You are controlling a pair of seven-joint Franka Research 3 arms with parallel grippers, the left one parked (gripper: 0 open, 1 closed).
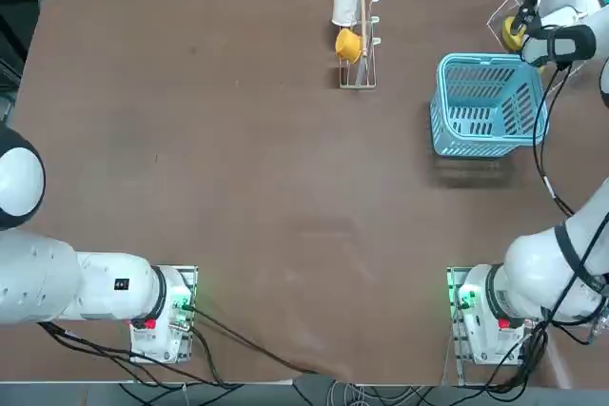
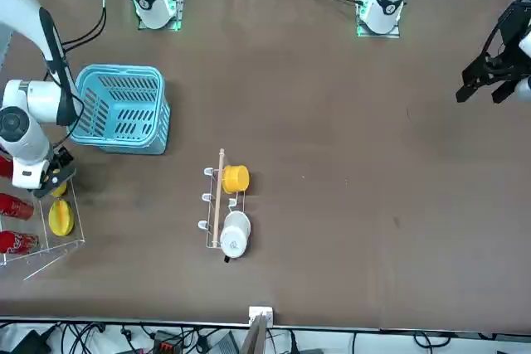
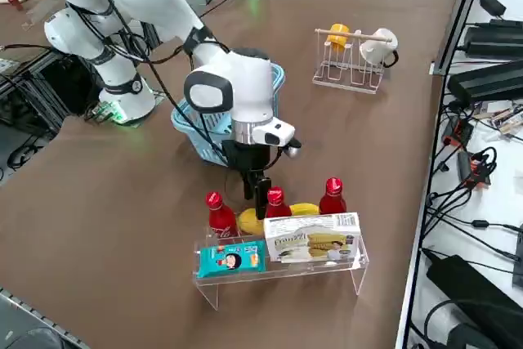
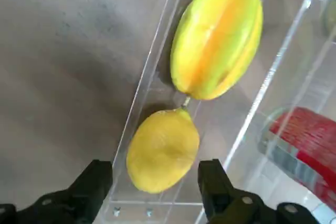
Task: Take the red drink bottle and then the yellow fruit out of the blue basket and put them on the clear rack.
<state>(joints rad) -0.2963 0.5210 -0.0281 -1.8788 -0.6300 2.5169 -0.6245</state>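
Hidden: the red plastic drink bottle point(image 4: 307, 145) is cut off at the wrist view's edge; which of three red bottles it is, cannot tell.
Fruit: the small yellow lemon-like fruit point(image 4: 163, 149) lies on the transparent acrylic rack point(image 4: 157, 51), its pointed end touching the larger yellow ribbed fruit point(image 4: 218, 35).
End effector: the right end effector point(image 4: 156, 184) spread wide, either side of the fruit, not touching.
Around: the light blue slotted plastic basket point(image 1: 485, 102) sits just beside on the brown surface point(image 1: 238, 187).

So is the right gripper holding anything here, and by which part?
Nothing is held. The right gripper is open over the rack, its fingers either side of the lemon without touching it.
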